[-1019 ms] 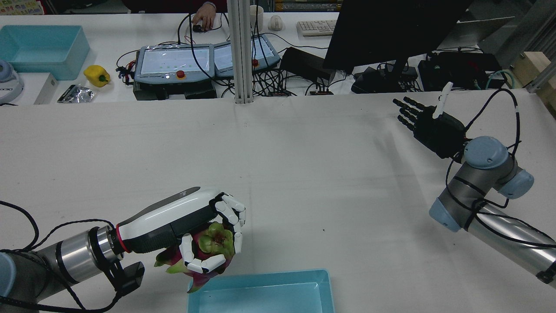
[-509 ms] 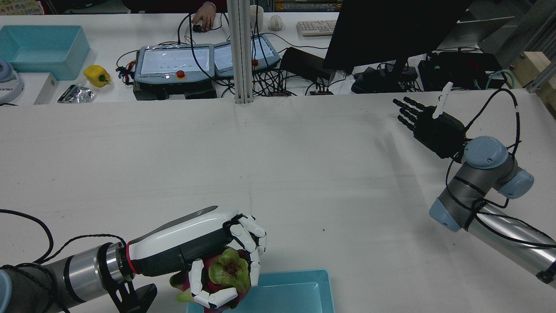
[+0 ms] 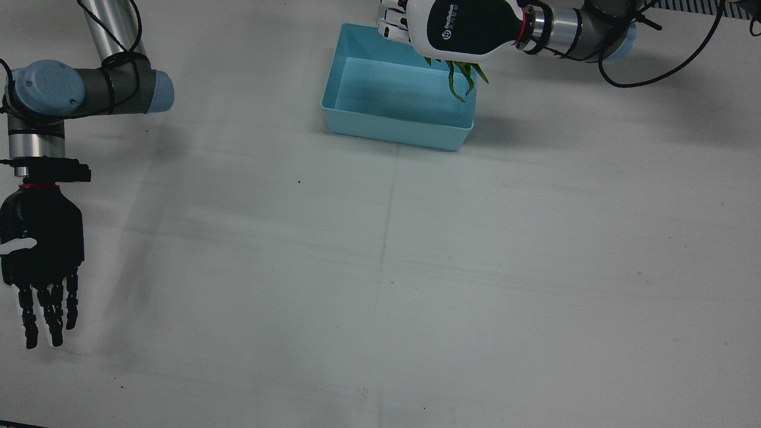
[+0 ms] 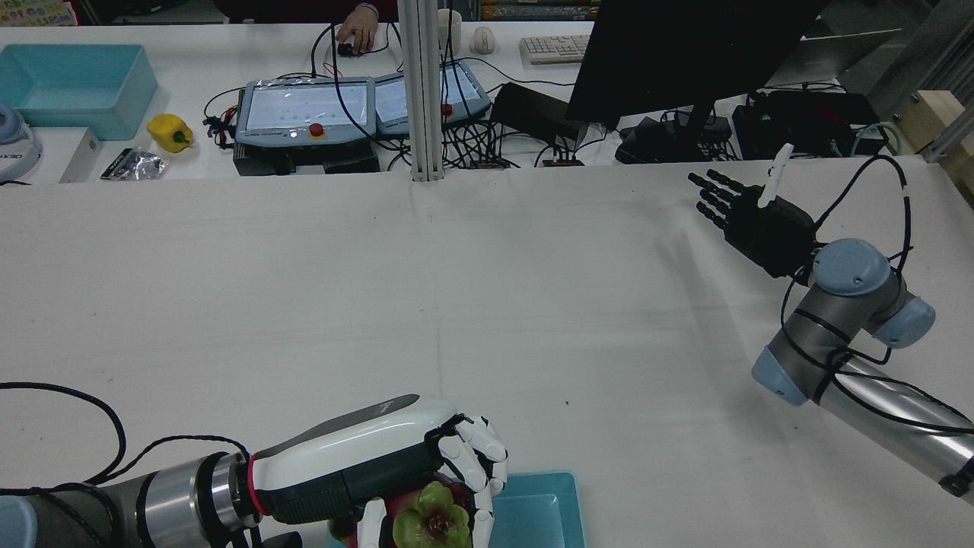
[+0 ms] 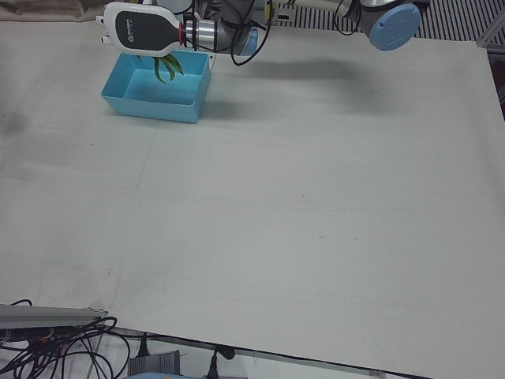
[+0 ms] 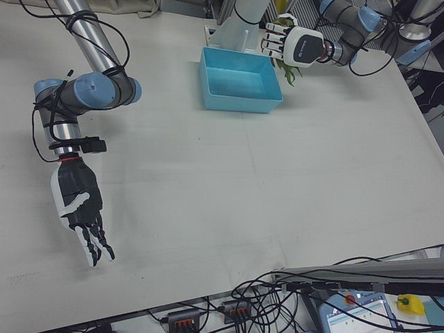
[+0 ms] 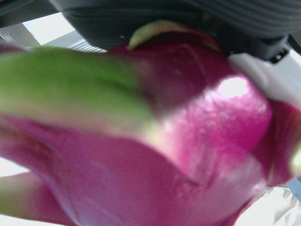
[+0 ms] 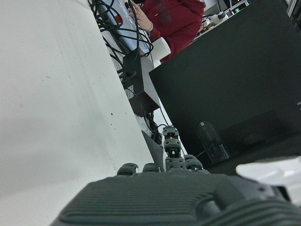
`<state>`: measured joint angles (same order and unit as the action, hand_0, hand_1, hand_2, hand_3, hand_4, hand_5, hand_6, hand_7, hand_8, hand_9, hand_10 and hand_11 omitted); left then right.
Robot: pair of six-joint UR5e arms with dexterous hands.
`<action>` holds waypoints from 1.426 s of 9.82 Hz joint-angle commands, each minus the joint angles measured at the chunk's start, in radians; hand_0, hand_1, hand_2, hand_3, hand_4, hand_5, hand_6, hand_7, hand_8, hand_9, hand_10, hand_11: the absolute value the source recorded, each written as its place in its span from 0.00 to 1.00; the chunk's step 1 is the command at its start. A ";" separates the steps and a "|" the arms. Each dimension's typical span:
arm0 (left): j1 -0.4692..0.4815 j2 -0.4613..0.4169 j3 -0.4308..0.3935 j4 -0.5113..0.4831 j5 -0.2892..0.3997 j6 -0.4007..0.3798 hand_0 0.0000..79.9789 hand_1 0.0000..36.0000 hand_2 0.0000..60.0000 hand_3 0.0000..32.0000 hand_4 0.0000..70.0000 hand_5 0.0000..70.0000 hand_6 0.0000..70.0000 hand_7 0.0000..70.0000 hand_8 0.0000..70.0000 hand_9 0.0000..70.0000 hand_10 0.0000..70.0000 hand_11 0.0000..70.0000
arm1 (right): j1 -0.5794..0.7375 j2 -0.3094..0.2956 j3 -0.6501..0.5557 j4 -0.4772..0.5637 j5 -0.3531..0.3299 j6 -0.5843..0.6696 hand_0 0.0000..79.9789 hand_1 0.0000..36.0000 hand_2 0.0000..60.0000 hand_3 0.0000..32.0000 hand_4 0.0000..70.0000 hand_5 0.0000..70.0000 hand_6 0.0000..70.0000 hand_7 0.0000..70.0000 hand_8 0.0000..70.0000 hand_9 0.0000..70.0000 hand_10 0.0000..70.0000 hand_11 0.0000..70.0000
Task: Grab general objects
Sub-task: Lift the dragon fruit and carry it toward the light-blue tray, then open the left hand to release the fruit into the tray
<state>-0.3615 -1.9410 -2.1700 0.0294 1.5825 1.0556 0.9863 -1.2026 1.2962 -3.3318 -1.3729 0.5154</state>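
My left hand (image 4: 396, 464) is shut on a pink dragon fruit (image 4: 430, 521) with green leaf tips and holds it over the near edge of the light blue bin (image 3: 398, 95). The hand also shows in the front view (image 3: 458, 27), where only the fruit's green leaves (image 3: 461, 74) hang below it into the bin. The fruit fills the left hand view (image 7: 155, 141). My black right hand (image 4: 749, 217) is open and empty, held above the far right of the table; it also shows in the front view (image 3: 38, 261).
The bin (image 4: 536, 506) sits at the table's near edge. Beyond the table's far edge stand teach pendants (image 4: 304, 114), cables, a dark monitor (image 4: 685, 53), a second blue bin (image 4: 72, 87) and a yellow pepper (image 4: 169, 131).
My left hand has carried the dragon fruit toward the robot side and to the right, from beside the bin to over its edge. The right hand has not moved.
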 commanded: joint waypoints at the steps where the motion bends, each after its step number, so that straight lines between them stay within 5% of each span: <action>1: 0.004 -0.004 -0.001 -0.011 0.017 -0.003 0.70 1.00 1.00 0.00 1.00 1.00 0.84 0.83 0.48 0.57 0.40 0.59 | 0.000 0.000 0.000 0.000 0.000 0.000 0.00 0.00 0.00 0.00 0.00 0.00 0.00 0.00 0.00 0.00 0.00 0.00; 2: 0.024 -0.004 -0.001 -0.016 0.019 -0.003 0.77 1.00 1.00 0.00 1.00 0.62 0.46 0.55 0.19 0.20 0.27 0.43 | 0.000 0.000 0.000 0.000 0.000 0.000 0.00 0.00 0.00 0.00 0.00 0.00 0.00 0.00 0.00 0.00 0.00 0.00; 3: 0.036 -0.004 -0.001 -0.022 0.025 -0.002 0.76 1.00 1.00 0.00 0.95 0.10 0.22 0.40 0.04 0.06 0.18 0.31 | 0.000 0.000 0.000 0.000 0.000 0.000 0.00 0.00 0.00 0.00 0.00 0.00 0.00 0.00 0.00 0.00 0.00 0.00; 4: 0.036 -0.003 0.001 -0.035 0.025 0.000 0.74 0.99 1.00 0.00 0.42 0.00 0.02 0.20 0.00 0.02 0.06 0.14 | 0.000 0.000 0.000 0.000 0.000 0.000 0.00 0.00 0.00 0.00 0.00 0.00 0.00 0.00 0.00 0.00 0.00 0.00; 5: 0.038 -0.003 0.002 -0.035 0.025 0.003 0.69 0.85 0.67 0.00 0.07 0.00 0.00 0.05 0.00 0.00 0.00 0.03 | 0.000 0.000 0.000 0.000 0.000 0.000 0.00 0.00 0.00 0.00 0.00 0.00 0.00 0.00 0.00 0.00 0.00 0.00; 6: 0.039 -0.003 0.004 -0.035 0.025 0.004 0.66 0.72 0.48 0.06 0.00 0.00 0.00 0.00 0.00 0.00 0.00 0.00 | 0.000 0.000 0.000 0.000 0.000 0.000 0.00 0.00 0.00 0.00 0.00 0.00 0.00 0.00 0.00 0.00 0.00 0.00; 9: 0.042 -0.003 0.004 -0.037 0.025 0.011 0.62 0.57 0.33 0.18 0.00 0.00 0.00 0.00 0.00 0.00 0.00 0.00 | 0.000 0.000 0.000 0.000 0.000 0.000 0.00 0.00 0.00 0.00 0.00 0.00 0.00 0.00 0.00 0.00 0.00 0.00; 11: 0.041 -0.003 0.002 -0.035 0.025 0.011 0.63 0.63 0.43 0.09 0.00 0.00 0.00 0.02 0.00 0.00 0.00 0.00 | 0.000 0.000 0.000 0.000 0.000 0.000 0.00 0.00 0.00 0.00 0.00 0.00 0.00 0.00 0.00 0.00 0.00 0.00; 12: 0.035 -0.003 0.004 -0.035 0.024 0.009 0.65 0.79 0.69 0.06 0.00 0.00 0.00 0.04 0.00 0.00 0.00 0.02 | 0.000 0.000 0.000 0.000 0.000 0.000 0.00 0.00 0.00 0.00 0.00 0.00 0.00 0.00 0.00 0.00 0.00 0.00; 13: 0.024 0.005 0.009 -0.031 0.022 0.011 1.00 1.00 1.00 0.00 0.01 0.03 0.00 0.12 0.00 0.00 0.06 0.17 | 0.000 0.000 0.000 0.000 0.000 0.000 0.00 0.00 0.00 0.00 0.00 0.00 0.00 0.00 0.00 0.00 0.00 0.00; 14: 0.006 0.031 0.015 -0.029 0.011 0.012 1.00 1.00 1.00 0.00 0.06 0.24 0.00 0.19 0.00 0.02 0.09 0.22 | 0.000 0.000 0.000 0.000 0.000 0.000 0.00 0.00 0.00 0.00 0.00 0.00 0.00 0.00 0.00 0.00 0.00 0.00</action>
<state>-0.3278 -1.9409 -2.1649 -0.0048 1.6062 1.0655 0.9863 -1.2027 1.2962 -3.3318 -1.3729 0.5154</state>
